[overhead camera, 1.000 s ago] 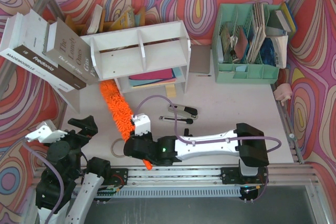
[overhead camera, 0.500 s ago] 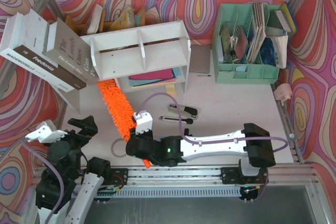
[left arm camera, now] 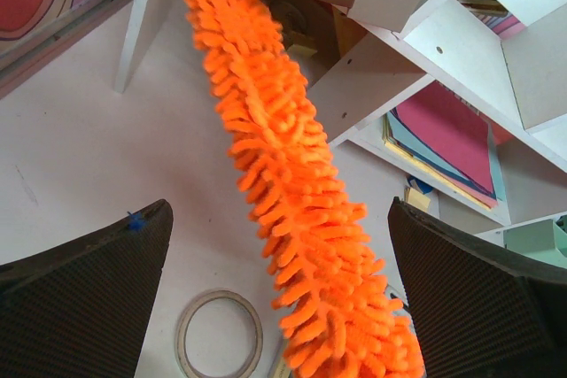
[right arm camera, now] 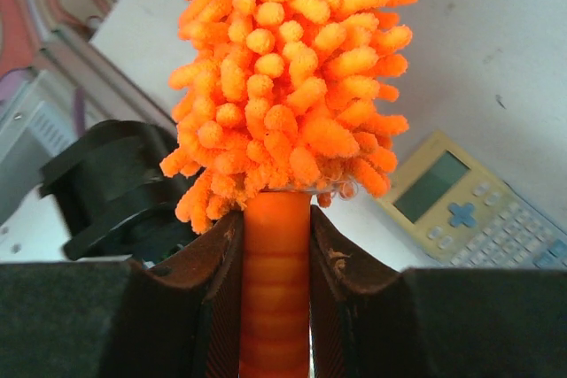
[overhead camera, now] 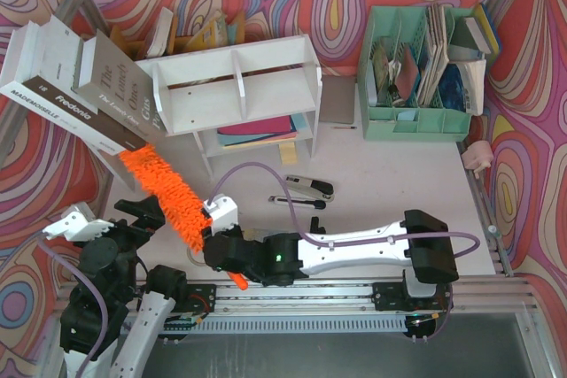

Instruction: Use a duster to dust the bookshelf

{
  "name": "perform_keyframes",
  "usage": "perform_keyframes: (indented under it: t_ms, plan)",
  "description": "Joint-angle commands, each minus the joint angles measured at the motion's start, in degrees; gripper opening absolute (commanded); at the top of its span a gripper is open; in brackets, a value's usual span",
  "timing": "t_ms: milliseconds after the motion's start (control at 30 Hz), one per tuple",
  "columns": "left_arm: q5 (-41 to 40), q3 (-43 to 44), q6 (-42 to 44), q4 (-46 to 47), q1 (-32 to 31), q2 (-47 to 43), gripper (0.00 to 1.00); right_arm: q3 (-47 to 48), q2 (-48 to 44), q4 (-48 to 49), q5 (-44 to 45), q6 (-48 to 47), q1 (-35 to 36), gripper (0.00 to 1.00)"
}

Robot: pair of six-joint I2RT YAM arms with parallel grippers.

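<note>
So, quick update: the duster (overhead camera: 164, 192) just swung. A second ago its fluffy end was poked up against the lower-left front corner of the bookshelf (overhead camera: 235, 81). Now the whole head has rotated off toward the left of the overhead frame. The tip sits just below the leaning stack of big books (overhead camera: 106, 86) in the upper left, at the shelf's white left side panel.

The right gripper (overhead camera: 213, 241) slid a bit left along the bottom of the frame to do that. Its fingers are clamped tight on the ribbed orange handle, right under where the fluff starts, which the right wrist view shows nicely, with a calculator (right arm camera: 461, 210) on the table behind.

The left gripper (left arm camera: 279, 219) is spread wide and holding nothing. In its own view the duster runs diagonally up the middle of the frame between the two fingers, but I can't tell whether it's actually between them or just out in front. There's a tape ring (left arm camera: 220, 335) on the table at the bottom of that view.

What it means, I reckon: that was one stroke finishing or a reposition, in the shelf's left bay under the books. The flat top and the tiers with the coloured folders look like they need another pass, so the head has to come back right and up.
</note>
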Motion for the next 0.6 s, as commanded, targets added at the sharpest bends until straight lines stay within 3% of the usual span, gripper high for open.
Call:
perform_keyframes:
  t_ms: [0,567]
  plan:
    - [-1.2,-0.3,-0.5,-0.3,0.4,-0.9,0.99,0.7,-0.8,11.4,0.3,-7.2,1.1,0.00]
    - [-2.8,-0.1,-0.7,-0.8,0.4,-1.1,0.99,4.1,6.3,0.8,-8.7,-7.1,-2.4,0.00]
